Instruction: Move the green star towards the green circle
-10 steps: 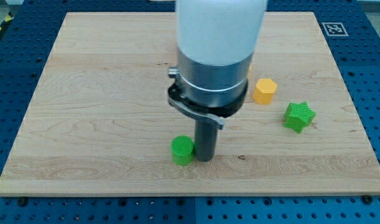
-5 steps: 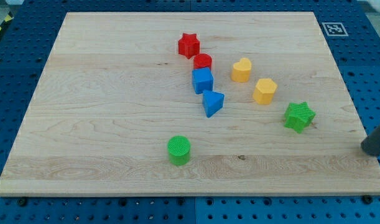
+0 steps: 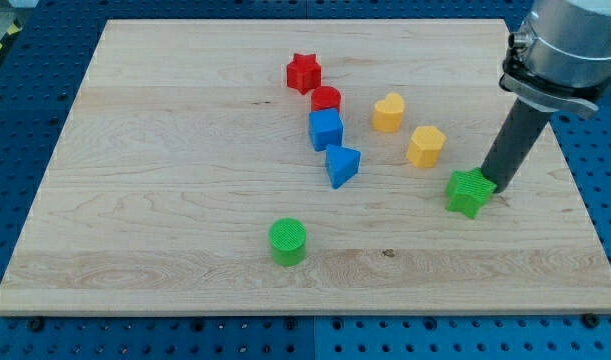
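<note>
While my tip (image 3: 495,187) presses against the green star (image 3: 469,192) from the view's right, just at its upper right edge, the rod slants up toward the view's top right where the arm's grey collar shows. No hand is fitted here, so there is nothing to open or clench; the rod simply bears on the block. The star sits near the right side of the bench (image 3: 165,200), and the green circle (image 3: 287,242) lies well apart from it, toward the view's lower left. Contact looks slightly high on the star, so I judge a push from here may send it leftward rather than down-left, and the pointed outline could let it spin off the tip and slip aside. Just beside the star to the upper left stands a yellow hexagon block (image 3: 426,146), with a yellow heart block (image 3: 388,112) beyond it; a drifting star could knock the hexagon. Farther left a blue triangle block (image 3: 342,165), blue cube (image 3: 325,130), red round block (image 3: 326,99) and red star (image 3: 303,72) form a cluster lying above the straight path.
</note>
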